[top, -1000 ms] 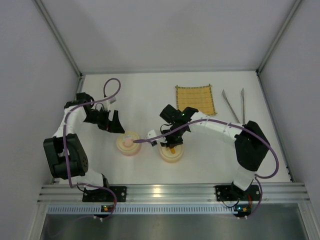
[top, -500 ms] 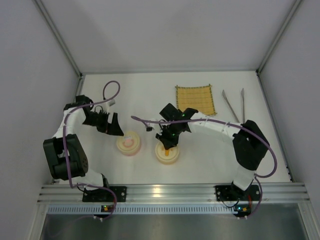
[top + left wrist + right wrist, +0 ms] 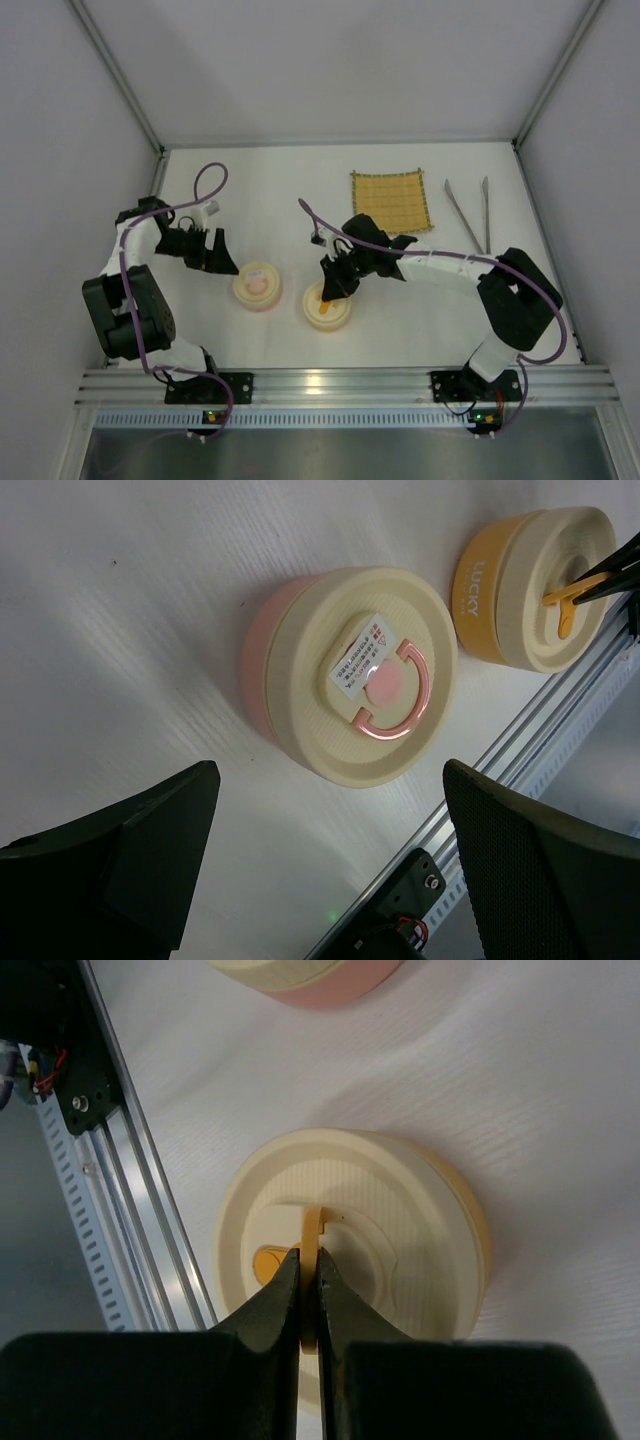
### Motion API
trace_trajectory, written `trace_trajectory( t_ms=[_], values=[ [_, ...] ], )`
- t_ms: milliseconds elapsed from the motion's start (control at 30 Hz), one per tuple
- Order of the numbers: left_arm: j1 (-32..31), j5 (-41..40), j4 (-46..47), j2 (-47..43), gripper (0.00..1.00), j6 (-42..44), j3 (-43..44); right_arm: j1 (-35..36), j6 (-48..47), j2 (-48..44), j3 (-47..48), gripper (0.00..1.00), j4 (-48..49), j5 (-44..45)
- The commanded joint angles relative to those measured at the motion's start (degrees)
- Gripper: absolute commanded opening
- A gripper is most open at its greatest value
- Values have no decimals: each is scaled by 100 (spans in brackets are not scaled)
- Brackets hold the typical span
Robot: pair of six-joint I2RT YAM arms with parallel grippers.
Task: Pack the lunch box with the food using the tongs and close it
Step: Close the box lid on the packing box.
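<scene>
Two round lunch box containers with cream lids stand near the front edge. My right gripper (image 3: 308, 1262) (image 3: 336, 284) is shut on the upright orange handle (image 3: 313, 1228) of the orange one (image 3: 326, 305) (image 3: 400, 1200). The pink one (image 3: 257, 287) (image 3: 350, 675) stands lidded, its pink handle lying flat. My left gripper (image 3: 220, 256) (image 3: 328, 775) hangs open just left of it, touching nothing. The silver tongs (image 3: 467, 211) lie at the far right of the table. The food is not in view.
A yellow woven mat (image 3: 391, 199) lies behind the right arm, left of the tongs. The aluminium rail (image 3: 340, 381) (image 3: 120, 1160) runs along the front edge, close to both containers. Grey walls close in the sides and back.
The right gripper, still shut on the orange handle, has shifted left, and the orange container has slid slightly left with it. The left gripper has drawn back a little to the left, still open.
</scene>
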Motion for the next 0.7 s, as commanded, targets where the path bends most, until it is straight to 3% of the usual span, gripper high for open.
trace_trajectory(
  t_ms=[0, 233, 433, 667],
  values=[
    [15, 151, -67, -59, 98, 243, -35, -23, 376, 130, -598, 0, 920, 183],
    [15, 72, -14, -24, 98, 269, -123, -471, 1096, 201, -1266, 0, 2141, -565],
    [15, 125, -6, 55, 98, 261, -123, -524, 1071, 279, -1179, 0, 2048, -724],
    [15, 125, -23, 2, 98, 261, -114, -550, 623, -10, -740, 23, 1389, -715]
  ],
)
